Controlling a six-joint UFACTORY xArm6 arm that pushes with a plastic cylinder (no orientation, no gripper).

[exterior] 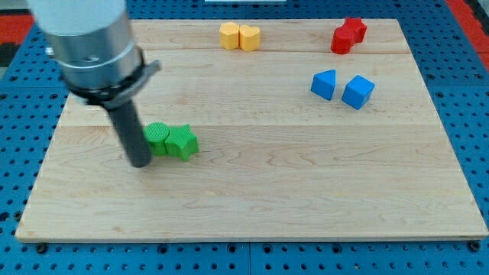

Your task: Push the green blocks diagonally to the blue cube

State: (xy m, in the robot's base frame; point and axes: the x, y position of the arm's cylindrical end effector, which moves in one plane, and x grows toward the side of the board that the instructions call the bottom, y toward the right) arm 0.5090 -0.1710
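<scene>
i see my tip down on the wooden board, in the left part of the frame, a bit below the middle. my arm has no hand that opens or shuts, just a dark rod, so it grips nothing. the tip sits right at the left side of the two green blocks, and it looks like it touches the first one, though i cannot be sure. the green round block is next to the rod, and the green star block is pressed against its right side. far off in the upper right of the frame is the blue cube, with a blue wedge-like block just to its left, not touching. above them, near the top edge, two red blocks sit close together. at the top middle, two yellow blocks sit side by side, touching. the board is the only thing that holds anything, and all the blocks lie flat on it. around the board is a blue table with holes.
</scene>
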